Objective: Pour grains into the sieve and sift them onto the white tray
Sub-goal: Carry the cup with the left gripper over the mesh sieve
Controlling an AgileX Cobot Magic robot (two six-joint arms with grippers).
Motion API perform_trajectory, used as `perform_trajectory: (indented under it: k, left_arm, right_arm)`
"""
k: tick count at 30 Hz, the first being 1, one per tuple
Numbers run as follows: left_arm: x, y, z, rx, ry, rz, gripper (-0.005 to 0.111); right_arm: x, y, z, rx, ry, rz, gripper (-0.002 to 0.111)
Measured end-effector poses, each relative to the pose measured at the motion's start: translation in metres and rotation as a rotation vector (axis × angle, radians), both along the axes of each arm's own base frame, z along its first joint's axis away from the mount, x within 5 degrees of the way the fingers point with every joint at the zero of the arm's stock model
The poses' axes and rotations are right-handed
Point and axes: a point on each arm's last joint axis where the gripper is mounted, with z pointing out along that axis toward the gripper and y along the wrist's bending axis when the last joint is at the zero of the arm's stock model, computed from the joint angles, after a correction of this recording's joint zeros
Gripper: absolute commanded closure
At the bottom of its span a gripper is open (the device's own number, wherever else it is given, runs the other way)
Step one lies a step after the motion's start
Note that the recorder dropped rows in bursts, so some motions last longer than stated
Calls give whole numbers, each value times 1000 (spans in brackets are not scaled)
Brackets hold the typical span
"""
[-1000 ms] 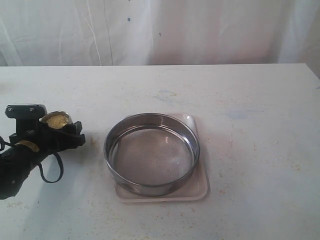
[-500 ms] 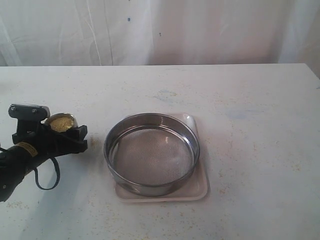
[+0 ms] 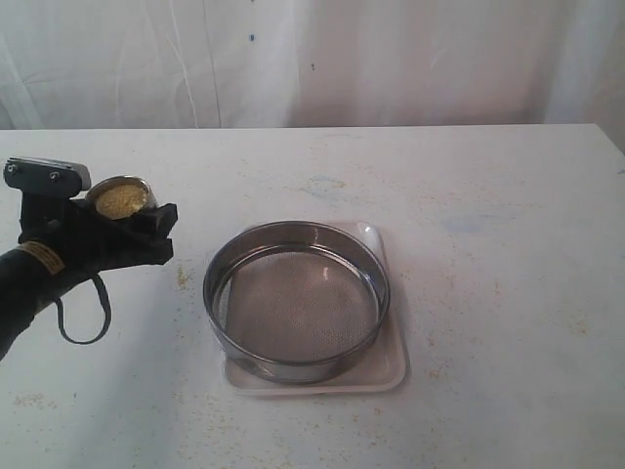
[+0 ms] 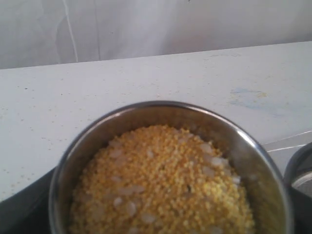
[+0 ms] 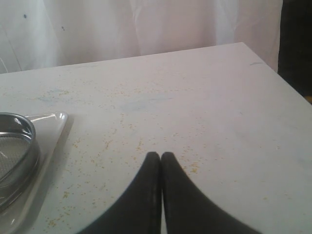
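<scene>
My left gripper [image 3: 137, 233] is shut on a small steel cup [image 3: 121, 198], held upright above the table, left of the sieve. The cup [image 4: 146, 109] is nearly full of grains [image 4: 161, 180], golden granules with white kernels mixed in. The sieve [image 3: 296, 298], wide and steel-rimmed with bare mesh, sits on the white tray [image 3: 391, 366]. In the right wrist view my right gripper [image 5: 161, 156] is shut on nothing, low over the table, with the sieve [image 5: 14, 146] and tray [image 5: 51, 126] off to one side. The exterior view does not show the right arm.
Loose yellow grains are scattered over the white table [image 3: 488, 195], thickest near its front edge and beside the tray. A white curtain [image 3: 312, 59] hangs behind the table. The table's far corner [image 5: 243, 46] shows in the right wrist view.
My left gripper has lifted the cup off the table and carried it a little toward the sieve. The sieve, the tray and the right gripper have not moved.
</scene>
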Motion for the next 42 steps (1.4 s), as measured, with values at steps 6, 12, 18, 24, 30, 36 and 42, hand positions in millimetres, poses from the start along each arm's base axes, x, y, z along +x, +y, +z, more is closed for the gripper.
perform_trajectory:
  k: [6,12,18,24,30,36,42]
  left_arm:
    - [-5,-15,8,9,9,-56,107]
    - [-3,-40,19,42,32,-149,107]
    - [0,-69,28,83,49,-253,107]
    - [2,-98,38,187,72,-354,107]
    - [4,-114,43,334,108,-449,107]
    - [8,-117,47,475,135,-498,107]
    - [8,-122,50,590,170,-530,107]
  right_arm:
    - [0,0,0,0,0,0,108]
    - [0,0,0,0,0,0,108]
    - [0,0,0,0,0,0,108]
    - [0,0,0,0,0,0,108]
    - [0,0,0,0,0,0,108]
    - [0,0,0,0,0,0,108]
    - [0,0,0,0,0,0,108]
